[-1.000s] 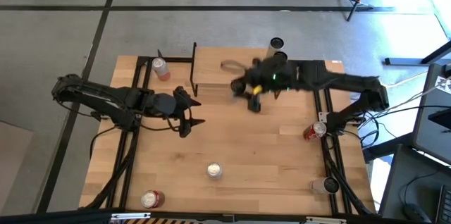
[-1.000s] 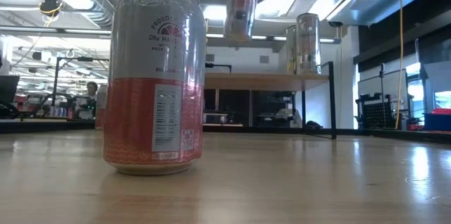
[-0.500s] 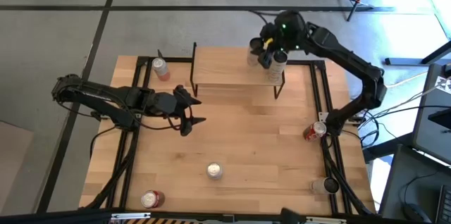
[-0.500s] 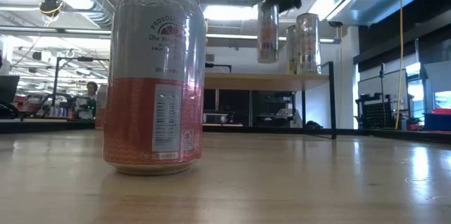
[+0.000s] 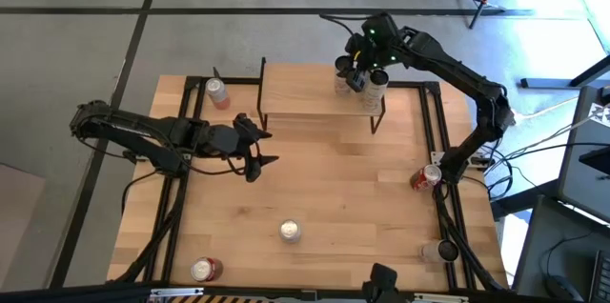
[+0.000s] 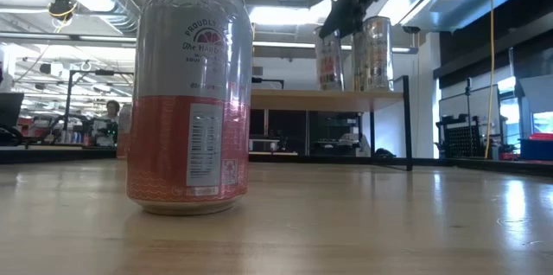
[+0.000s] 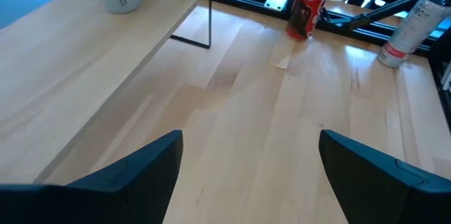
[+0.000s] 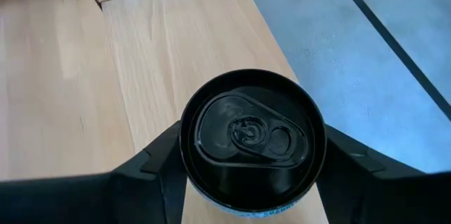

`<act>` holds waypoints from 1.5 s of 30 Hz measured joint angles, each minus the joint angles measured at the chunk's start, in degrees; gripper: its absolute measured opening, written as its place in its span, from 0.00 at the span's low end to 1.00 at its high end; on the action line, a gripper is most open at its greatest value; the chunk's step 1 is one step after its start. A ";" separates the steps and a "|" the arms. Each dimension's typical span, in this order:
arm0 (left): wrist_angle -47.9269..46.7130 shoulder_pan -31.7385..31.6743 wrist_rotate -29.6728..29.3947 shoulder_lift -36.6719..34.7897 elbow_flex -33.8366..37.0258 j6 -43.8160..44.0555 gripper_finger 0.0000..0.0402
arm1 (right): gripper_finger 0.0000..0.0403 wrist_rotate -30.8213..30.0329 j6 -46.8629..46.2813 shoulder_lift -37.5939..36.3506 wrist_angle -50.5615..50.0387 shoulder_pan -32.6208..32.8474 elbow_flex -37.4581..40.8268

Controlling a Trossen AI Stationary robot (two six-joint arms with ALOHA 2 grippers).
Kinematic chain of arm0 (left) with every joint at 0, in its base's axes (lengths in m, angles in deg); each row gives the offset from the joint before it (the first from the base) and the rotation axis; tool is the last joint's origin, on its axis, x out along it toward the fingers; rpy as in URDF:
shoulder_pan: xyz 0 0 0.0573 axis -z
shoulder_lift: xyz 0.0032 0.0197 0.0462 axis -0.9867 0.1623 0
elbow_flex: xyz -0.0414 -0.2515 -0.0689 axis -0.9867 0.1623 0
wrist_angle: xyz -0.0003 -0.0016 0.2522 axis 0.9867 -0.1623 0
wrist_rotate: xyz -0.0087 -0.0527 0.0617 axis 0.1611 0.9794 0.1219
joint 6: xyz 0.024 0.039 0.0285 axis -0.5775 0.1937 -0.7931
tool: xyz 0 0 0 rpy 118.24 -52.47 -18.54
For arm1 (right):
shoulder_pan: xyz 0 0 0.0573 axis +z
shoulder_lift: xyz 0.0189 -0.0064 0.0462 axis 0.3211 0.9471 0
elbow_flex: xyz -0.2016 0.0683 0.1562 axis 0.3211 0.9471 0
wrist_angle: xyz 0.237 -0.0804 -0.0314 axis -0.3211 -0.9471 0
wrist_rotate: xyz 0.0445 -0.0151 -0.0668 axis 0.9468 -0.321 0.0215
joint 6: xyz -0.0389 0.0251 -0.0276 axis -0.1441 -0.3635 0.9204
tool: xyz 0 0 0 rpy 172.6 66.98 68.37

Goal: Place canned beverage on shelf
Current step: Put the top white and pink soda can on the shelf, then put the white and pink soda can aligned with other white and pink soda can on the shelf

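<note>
We see the right gripper reaching over the far right end of the low shelf with a light wooden top board on thin black legs, its dark fingers clamped on either side of a black-topped beverage can seen from straight above in the right wrist view. From the level view across the tabletop, that slim can with a red-marked label stands upright with its base at the shelf board, just beside a second silver can already standing there, and the gripper comes down onto its top. The left gripper waits above the light wooden tabletop in front of the shelf's left end, its fingers held well apart on nothing. Elsewhere on the tabletop stand a silver can near the front middle, a red-and-silver can at the front left corner, another by the shelf's left end, a red can at the right edge and a silver one at the front right.
</note>
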 joint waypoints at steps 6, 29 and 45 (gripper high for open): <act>0.00 0.00 -1.78 0.00 0.00 -0.03 0.80 | 0.54 -0.01 1.45 0.17 0.12 0.00 -0.02; 0.00 0.00 -1.76 0.00 0.02 -0.57 0.80 | 0.85 -2.14 1.59 0.04 -0.03 0.00 -3.69; -0.02 0.07 -1.27 0.00 0.02 -0.51 0.80 | 0.85 -1.46 -0.38 -0.42 -5.89 7.63 -15.80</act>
